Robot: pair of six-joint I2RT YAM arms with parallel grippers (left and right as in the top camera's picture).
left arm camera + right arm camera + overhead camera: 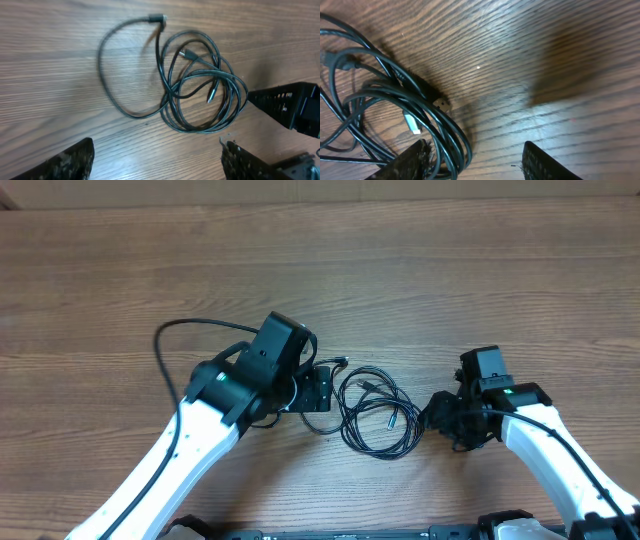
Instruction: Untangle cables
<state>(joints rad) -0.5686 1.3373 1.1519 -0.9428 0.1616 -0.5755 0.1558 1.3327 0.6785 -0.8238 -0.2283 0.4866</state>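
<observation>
The cables (pixel 378 402) lie in one tangled black coil on the wooden table between the two arms. A loose loop ending in a plug (pixel 159 19) trails from the coil (pixel 172 92), and a silver-tipped plug (pixel 210 97) rests inside it. My left gripper (pixel 318 390) is just left of the coil, and in its wrist view the left gripper (pixel 157 165) is open and empty. My right gripper (pixel 438 415) is at the coil's right edge. It (pixel 475 162) is open, with several strands (pixel 445 125) lying between the jaws against the left finger (pixel 405 165).
A thicker black wire (pixel 160 350) arcs from the left arm over the table at left. The table's far edge (pixel 320 205) runs along the top. The right gripper's black body (pixel 292 105) shows at the right of the left wrist view.
</observation>
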